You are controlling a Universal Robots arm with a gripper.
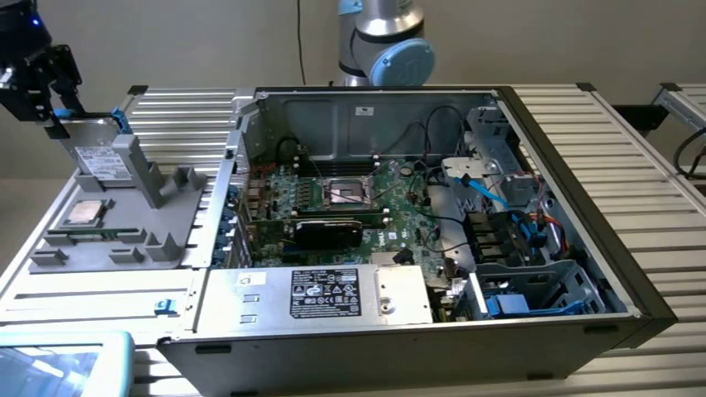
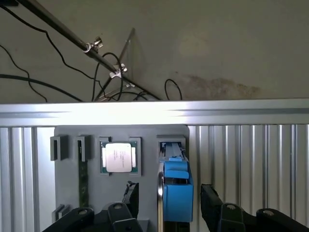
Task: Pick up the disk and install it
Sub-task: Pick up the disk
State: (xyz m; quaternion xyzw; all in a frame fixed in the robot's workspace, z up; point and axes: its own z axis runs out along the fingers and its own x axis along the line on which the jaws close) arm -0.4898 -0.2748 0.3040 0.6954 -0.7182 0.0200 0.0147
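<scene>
The disk stands on edge in a slot of the grey holder at the exterior view's left, silver with a white label and a blue frame. In the wrist view the disk appears edge-on, its blue frame toward the camera. My gripper hangs at the disk's upper end. In the wrist view the gripper is open, one black finger on each side of the disk with a gap left on both sides. Nothing is held.
A square silver CPU chip and a memory stick lie in the same holder. The open computer case fills the middle, with a silver box bearing a black label and a drive cage at its near right. A tablet corner shows at the front.
</scene>
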